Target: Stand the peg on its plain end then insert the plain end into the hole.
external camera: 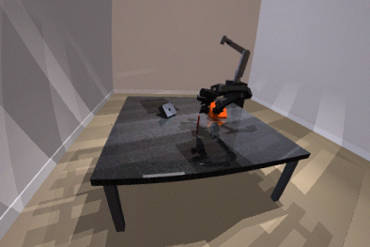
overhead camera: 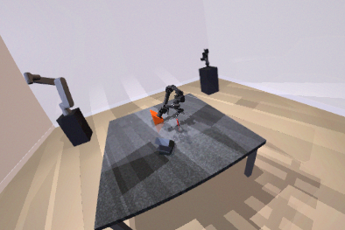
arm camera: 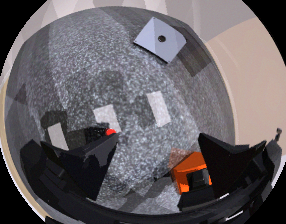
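The red peg (overhead camera: 178,122) (external camera: 198,124) stands upright on the table (overhead camera: 210,155) (external camera: 141,152). In the wrist view its round red end (arm camera: 111,132) shows beside the tip of the left finger. The white band cannot be made out. The sloped grey panel (overhead camera: 165,147) (external camera: 165,111) (arm camera: 151,44) stands apart from the peg, and its dark hole (arm camera: 162,38) faces the wrist camera. My gripper (arm camera: 159,137) is open and empty, above the table and higher than the peg. The peg is not between the fingers.
An orange block (overhead camera: 155,117) (arm camera: 183,174) is at the foot of my arm. Away from the table, a grey arm on a dark pedestal (overhead camera: 75,128) and another small arm on a dark pedestal (overhead camera: 208,80) stand on the floor.
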